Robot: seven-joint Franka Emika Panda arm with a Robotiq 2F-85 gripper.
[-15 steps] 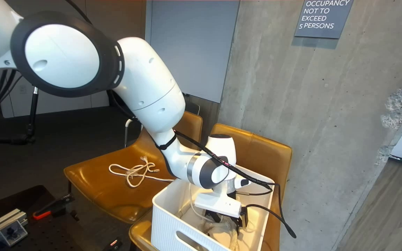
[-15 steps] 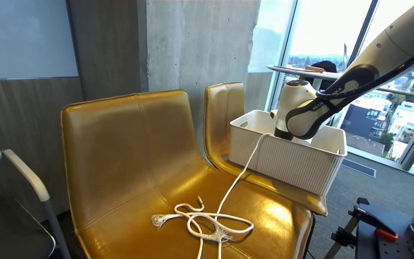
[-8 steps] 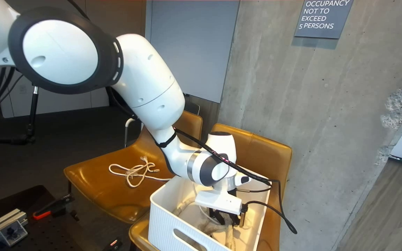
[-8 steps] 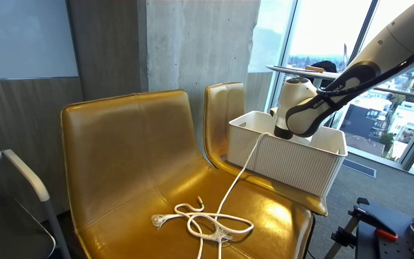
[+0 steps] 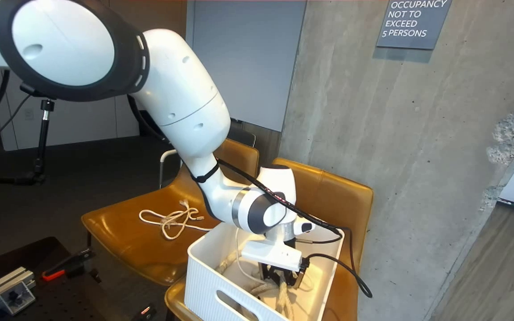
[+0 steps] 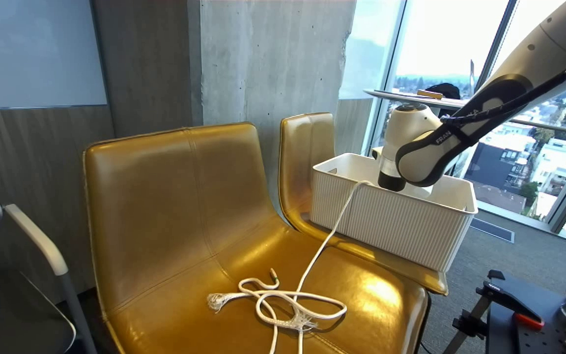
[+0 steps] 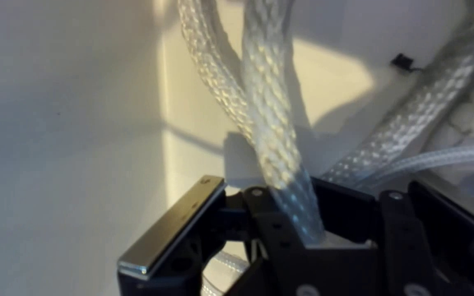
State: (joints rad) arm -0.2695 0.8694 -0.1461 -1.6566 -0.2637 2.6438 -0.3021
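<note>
A thick braided pale rope [image 7: 268, 86] runs down into my gripper [image 7: 319, 216] and disappears between its black fingers in the wrist view. The jaws look closed together around it, though the pads are hidden. In an exterior view the gripper [image 5: 283, 277] points down inside a white ribbed bin [image 5: 208, 285], with the rope [image 5: 283, 298] hanging below it. More thick rope [image 7: 410, 119] lies on the bin floor, beside a thinner white cord [image 7: 451, 158]. That cord [image 6: 334, 231] passes over the bin's rim and lies looped and frayed on a chair seat.
The bin [image 6: 391, 221] stands on a tan chair [image 5: 350, 187]; its walls surround the gripper. Next to it is another tan chair [image 6: 155, 196] bearing the looped cord [image 6: 307, 297]. A concrete pillar [image 5: 408, 147] rises behind. Black arm cables [image 5: 350, 267] hang over the bin. A dark table with a clamp [image 6: 514, 300] is nearby.
The jaws have closed on the rope. In an exterior view the hand has moved left and the arm's upper part has risen. The bin has shifted slightly.
</note>
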